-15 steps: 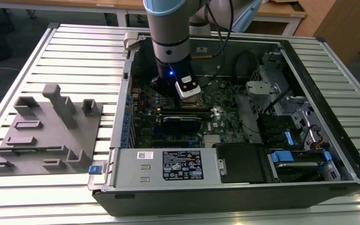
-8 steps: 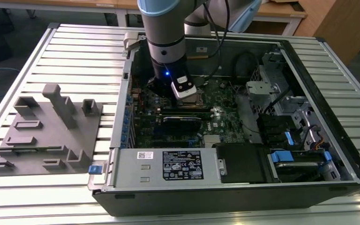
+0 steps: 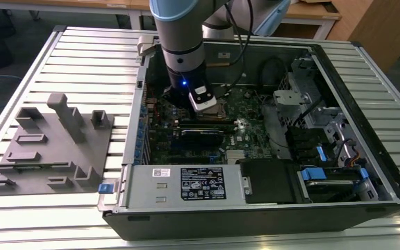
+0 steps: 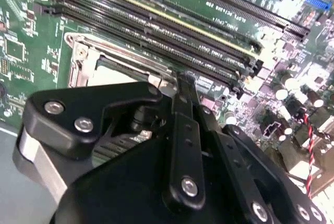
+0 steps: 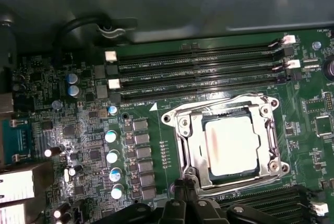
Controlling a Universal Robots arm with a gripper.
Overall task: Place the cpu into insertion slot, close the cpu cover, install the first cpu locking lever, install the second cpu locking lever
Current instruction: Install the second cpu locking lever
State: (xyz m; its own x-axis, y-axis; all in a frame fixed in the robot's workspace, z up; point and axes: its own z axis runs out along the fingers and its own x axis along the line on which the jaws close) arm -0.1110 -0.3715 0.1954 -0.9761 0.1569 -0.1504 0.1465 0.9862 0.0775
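Cpu (image 5: 231, 144) seated in insertion slot (image 5: 183, 145), cpu cover (image 5: 271, 130) down around it. Tool (image 5: 183, 203) at socket edge; closed, holding nothing. Likely light, stiff, fragile; handle by edges only.

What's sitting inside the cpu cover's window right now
The cpu, its silver top showing through the closed cpu cover. The insertion slot beneath it is covered.

In the second wrist view the black gripper (image 4: 180, 80) sits low over the insertion slot (image 4: 99, 59) (its silver rim partly hidden), beside long black memory slots (image 4: 156, 31) on the green motherboard (image 4: 21, 41).
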